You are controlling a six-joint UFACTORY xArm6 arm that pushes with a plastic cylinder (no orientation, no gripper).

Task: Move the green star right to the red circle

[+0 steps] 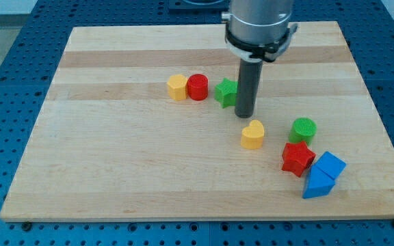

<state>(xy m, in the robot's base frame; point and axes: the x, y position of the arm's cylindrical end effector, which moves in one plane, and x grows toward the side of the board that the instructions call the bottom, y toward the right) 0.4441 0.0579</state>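
The green star (225,91) lies on the wooden board (115,150), just right of the red circle (198,87), with a small gap between them. My tip (245,114) rests on the board at the star's right side, touching or nearly touching it; the rod hides the star's right edge. A yellow hexagon (177,87) touches the red circle on its left.
A yellow heart (252,134) lies just below my tip. At the lower right are a green circle (303,129), a red star (297,158), a blue cube-like block (330,165) and a blue triangle (317,185) close together.
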